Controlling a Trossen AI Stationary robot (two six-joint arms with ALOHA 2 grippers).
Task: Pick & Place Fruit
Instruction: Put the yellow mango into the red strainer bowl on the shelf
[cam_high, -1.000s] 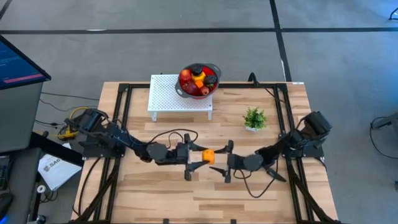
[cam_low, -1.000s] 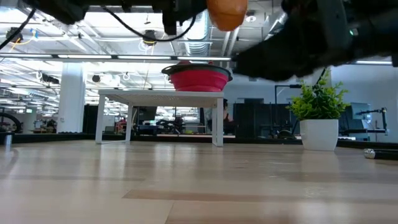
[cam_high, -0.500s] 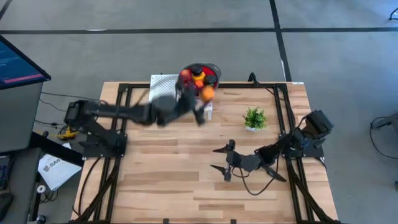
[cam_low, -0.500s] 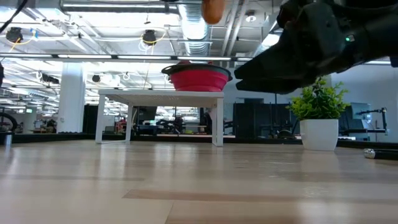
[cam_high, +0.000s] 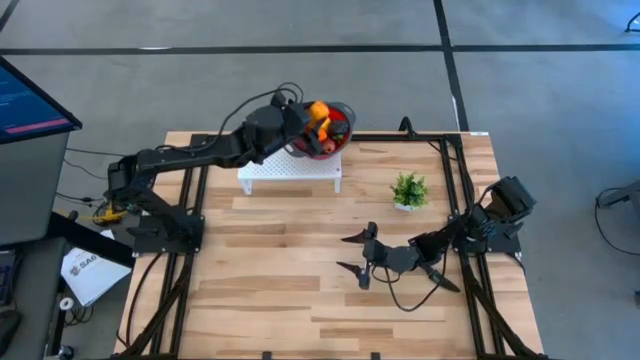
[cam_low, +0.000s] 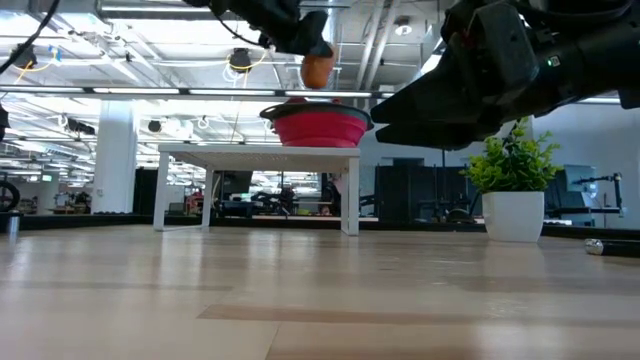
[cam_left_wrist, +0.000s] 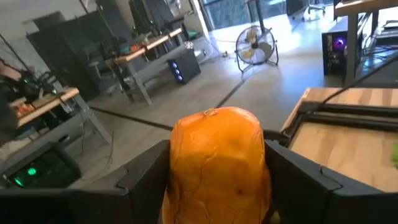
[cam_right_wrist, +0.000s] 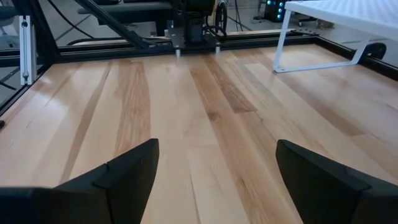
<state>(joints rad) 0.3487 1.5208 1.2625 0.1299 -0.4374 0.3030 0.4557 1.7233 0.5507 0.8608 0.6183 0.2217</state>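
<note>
Orange fruit (cam_left_wrist: 219, 163) clamped between the two dark fingers (cam_left_wrist: 147, 180) of the left gripper (cam_high: 312, 112), one finger pressed to each side, top of the piece standing proud of the jaws. Seen from above, held directly over the red bowl (cam_high: 343, 141) on the white perforated stand (cam_high: 262, 168) at the far edge of the wooden table (cam_high: 270, 300). Seen level across the table, hanging just above the bowl's rim (cam_low: 318, 112), apart from it. Other fruit (cam_high: 330, 146) heaped in the bowl: red and yellow-orange pieces, possibly a dark one too, though hard to tell at this angle.

Right gripper (cam_high: 352, 254) low over mid-table, jaws spread wide, nothing between them, only bare planks ahead in its wrist view. Small green potted plant (cam_high: 408, 190) beyond it, nearer the table's far side.

Compared with a second ago: left arm swung from mid-table, where the orange piece sat close to the right gripper, out to the bowl; right gripper barely moved.
</note>
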